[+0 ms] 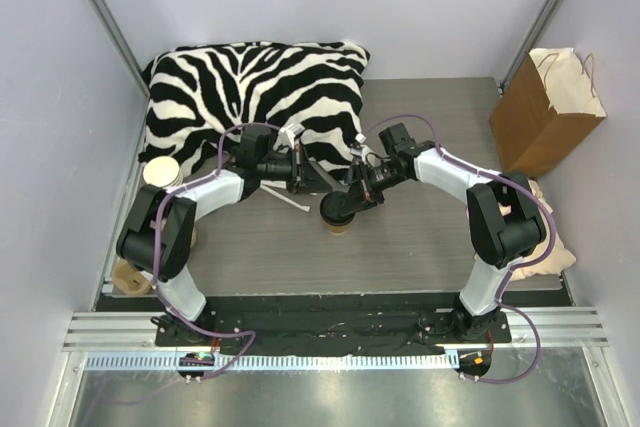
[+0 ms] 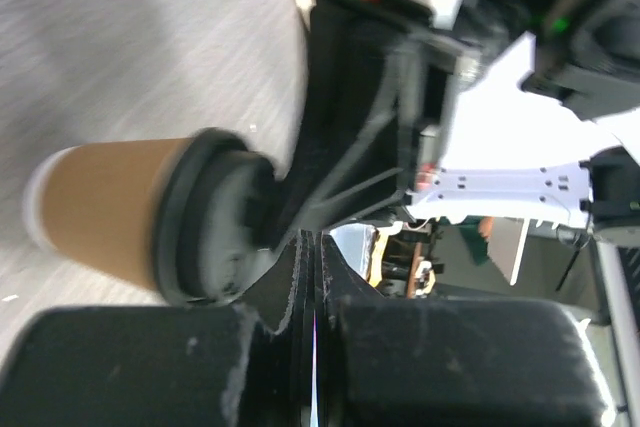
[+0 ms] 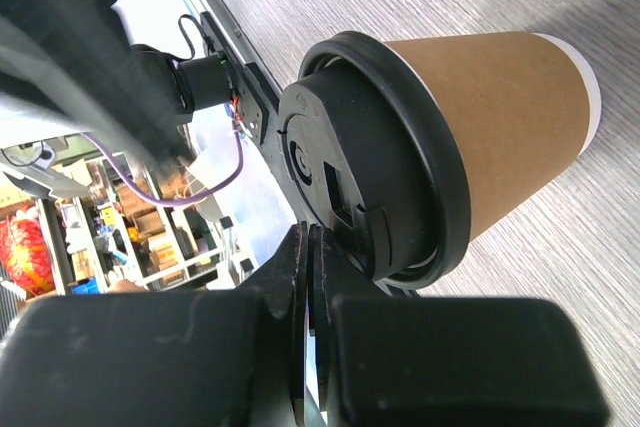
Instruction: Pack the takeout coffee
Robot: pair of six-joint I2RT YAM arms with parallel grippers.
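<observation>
The coffee [image 1: 340,217] stands upright near the middle of the surface [image 1: 420,247], its black lid [image 3: 370,157] seated on the brown cup. Both arms reach in over it from either side and meet just above it. The left end effector [image 2: 307,247] has its fingers pressed flat together with nothing between them, the tips right beside the lid's rim; from its wrist view I cannot tell whether they touch it. The right end effector [image 3: 305,242] is clamped closed on nothing as well, its tips close against the lid's edge on the other side, and contact is again unclear. A zebra pillow [image 1: 250,87] lies along the far edge, left of centre, just beyond the two wrists. A brown bag [image 1: 540,117] stands upright in the far right corner, well apart from the coffee, its handles up. A stack of cups [image 1: 162,173] sits at the left edge beside the left arm's elbow, and a pale cloth [image 1: 548,237] lies bunched at the right edge behind the right arm.
</observation>
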